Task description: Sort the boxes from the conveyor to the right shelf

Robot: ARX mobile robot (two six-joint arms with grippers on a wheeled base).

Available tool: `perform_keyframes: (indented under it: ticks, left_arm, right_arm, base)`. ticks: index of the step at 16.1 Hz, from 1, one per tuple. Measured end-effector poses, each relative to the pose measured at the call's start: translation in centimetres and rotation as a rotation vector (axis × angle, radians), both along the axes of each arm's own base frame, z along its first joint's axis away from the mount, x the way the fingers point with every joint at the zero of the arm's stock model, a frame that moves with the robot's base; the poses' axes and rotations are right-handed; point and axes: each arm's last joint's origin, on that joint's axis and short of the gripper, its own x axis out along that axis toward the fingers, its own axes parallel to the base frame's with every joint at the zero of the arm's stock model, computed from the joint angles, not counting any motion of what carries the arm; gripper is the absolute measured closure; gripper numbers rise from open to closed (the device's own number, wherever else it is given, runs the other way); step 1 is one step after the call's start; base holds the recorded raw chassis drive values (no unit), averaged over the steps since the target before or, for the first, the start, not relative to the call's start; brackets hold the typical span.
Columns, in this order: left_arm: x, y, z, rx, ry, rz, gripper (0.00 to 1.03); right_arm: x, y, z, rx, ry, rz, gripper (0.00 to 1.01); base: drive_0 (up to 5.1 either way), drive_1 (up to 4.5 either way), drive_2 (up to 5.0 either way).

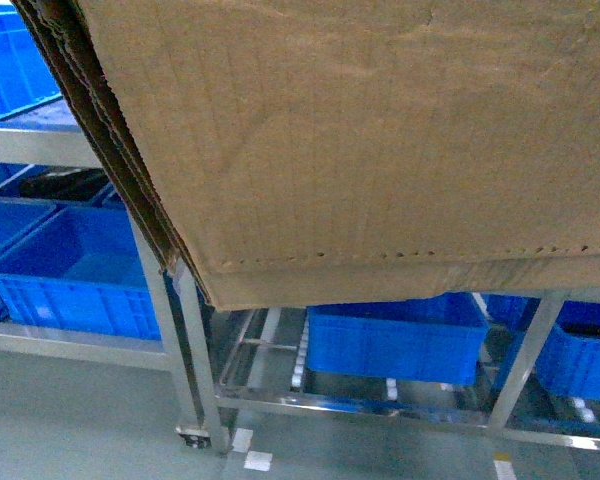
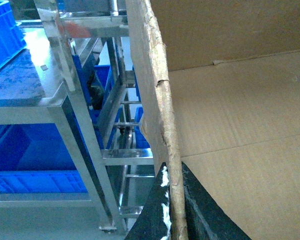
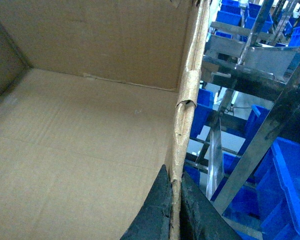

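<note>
High across the head view, the brown cardboard box [image 1: 360,140] fills most of the frame, its flat side tilted toward the camera, with a perforated seam running near its lower edge and a ragged corrugated edge slanting down the left. It is held up in front of the silver steel shelf [image 1: 190,370], whose slim posts and roller rails show below and left of it. Blue plastic bins [image 1: 395,340] sit on the shelf's lower tier, and more lie on the tiers at the left. Grey floor [image 1: 70,420] lies under the rack.

From the left wrist, the left gripper [image 2: 172,215] has its 2 dark fingers [image 2: 150,220] pressed on either side of the box's torn wall edge, clamped on the cardboard, with the box's open inside to the right of that wall and the rack to the left.

From the right wrist, the right gripper [image 3: 174,215] likewise pinches the opposite wall between its 2 dark fingers [image 3: 152,217], the box interior to the left, the rack and bins to the right.
</note>
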Motion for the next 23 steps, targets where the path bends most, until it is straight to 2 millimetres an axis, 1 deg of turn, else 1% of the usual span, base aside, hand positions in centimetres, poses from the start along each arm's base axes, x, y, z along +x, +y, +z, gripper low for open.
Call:
perform_keyframes:
  ticks: [23]
  left_arm:
    - [0.00,0.00,-0.01,0.001,0.001,0.000,1.01]
  right_arm:
    - [0.00,0.00,-0.03,0.000,0.003,0.000,0.99]
  base:
    - [0.0,0.00,0.0]
